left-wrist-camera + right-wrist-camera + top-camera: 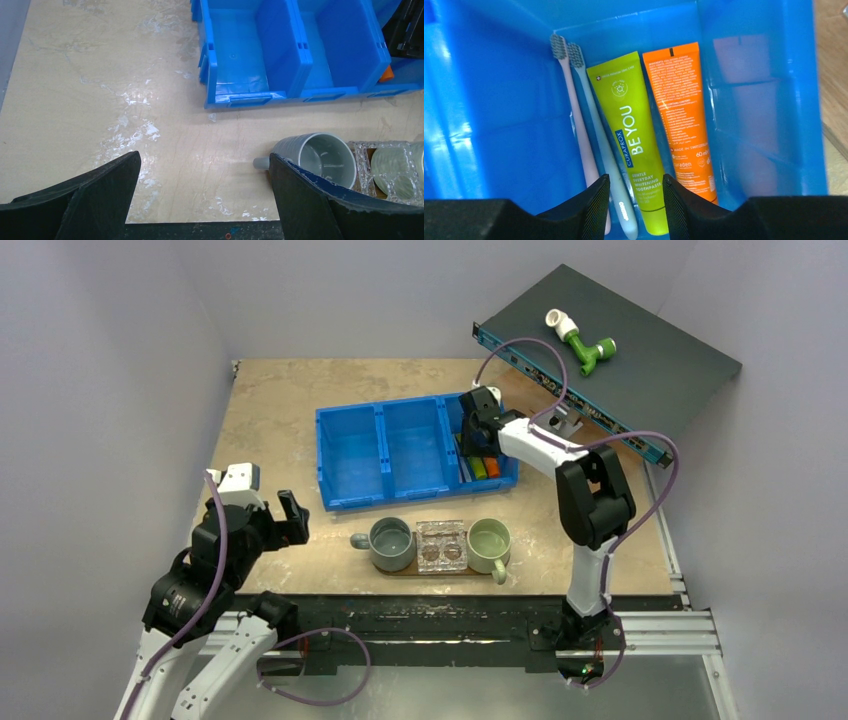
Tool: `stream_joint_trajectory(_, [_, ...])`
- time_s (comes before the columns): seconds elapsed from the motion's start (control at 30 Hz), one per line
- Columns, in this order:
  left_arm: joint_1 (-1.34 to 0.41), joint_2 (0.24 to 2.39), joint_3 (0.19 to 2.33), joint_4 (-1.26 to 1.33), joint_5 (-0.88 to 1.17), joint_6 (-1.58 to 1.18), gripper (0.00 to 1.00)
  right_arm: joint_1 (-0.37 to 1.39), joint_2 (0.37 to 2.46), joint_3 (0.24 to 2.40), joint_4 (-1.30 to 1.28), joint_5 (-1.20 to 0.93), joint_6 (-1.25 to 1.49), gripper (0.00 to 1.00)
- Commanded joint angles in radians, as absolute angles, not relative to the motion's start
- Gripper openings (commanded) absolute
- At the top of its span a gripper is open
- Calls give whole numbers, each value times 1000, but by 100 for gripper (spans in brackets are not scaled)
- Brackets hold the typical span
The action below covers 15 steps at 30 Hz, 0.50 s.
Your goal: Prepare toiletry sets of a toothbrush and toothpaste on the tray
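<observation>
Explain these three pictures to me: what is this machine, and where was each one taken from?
The machine is two robot arms bolted to a table's near edge, each ending in a two-finger gripper. The wide picture comes from a fixed camera above and behind them. The other two come from small cameras on the wrists, so the black shapes at their bottom edges are the fingers. On the table stand a blue three-part bin, a grey mug and a pale green mug, with a clear dish between the mugs. The left gripper hangs open over the table, holding nothing. The right gripper is inside the bin's right compartment, jaws apart and gripping nothing, above a green tube. That tube lies between an orange tube and a pale blue toothbrush, with a pink toothbrush alongside.
</observation>
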<state>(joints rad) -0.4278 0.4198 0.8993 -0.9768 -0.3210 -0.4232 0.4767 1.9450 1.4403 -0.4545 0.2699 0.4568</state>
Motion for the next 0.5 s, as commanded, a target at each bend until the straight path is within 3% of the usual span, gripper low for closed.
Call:
stream_joint_trajectory(0.0, [-428, 425, 902, -967, -319, -408, 100, 472, 1964, 1460, -437, 262, 471, 48])
stream_joint_trajectory(0.37, [-428, 427, 903, -967, -323, -407, 100, 473, 2032, 1459, -428, 257, 469, 50])
stream_joint_trajectory(0.47, [-428, 428, 903, -966, -325, -407, 100, 473, 2043, 1454, -428, 257, 469, 46])
